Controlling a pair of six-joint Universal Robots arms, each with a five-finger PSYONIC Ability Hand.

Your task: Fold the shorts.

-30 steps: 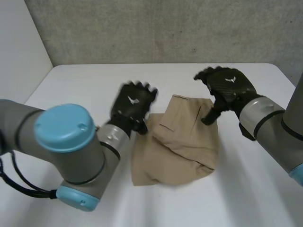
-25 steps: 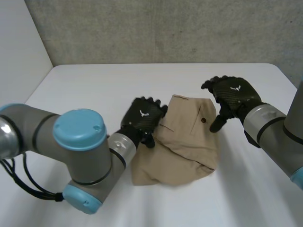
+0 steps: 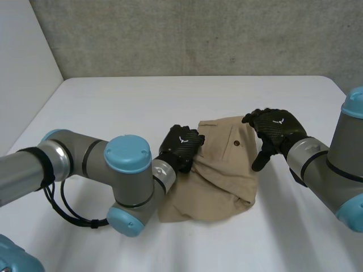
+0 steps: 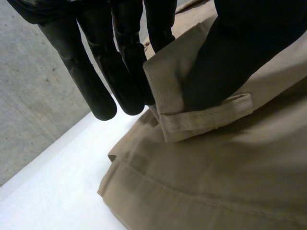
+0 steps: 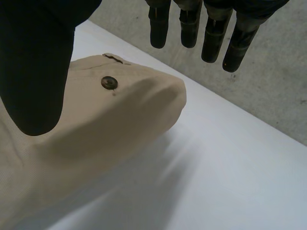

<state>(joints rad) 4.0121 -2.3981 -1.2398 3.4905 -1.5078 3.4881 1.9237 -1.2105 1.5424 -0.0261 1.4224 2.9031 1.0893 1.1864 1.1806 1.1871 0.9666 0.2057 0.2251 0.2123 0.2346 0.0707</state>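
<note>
I see tan shorts point(image 3: 218, 170) bunched mid-desk point(image 3: 113, 107), long axis running near-to-far. My left hand point(image 3: 181, 146) pinches their left edge, thumb over cloth. My right hand point(image 3: 277, 129) hovers spread, empty, above far right corner by button point(image 5: 109, 82). Judge left hand leads fold.

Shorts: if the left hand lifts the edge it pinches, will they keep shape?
Probably not: the shorts lie in soft rumpled folds, so they would likely sag. The pinched edge curls at the left hand, suggesting thin, light cloth. Pushed, they would probably bunch rather than slide.
</note>
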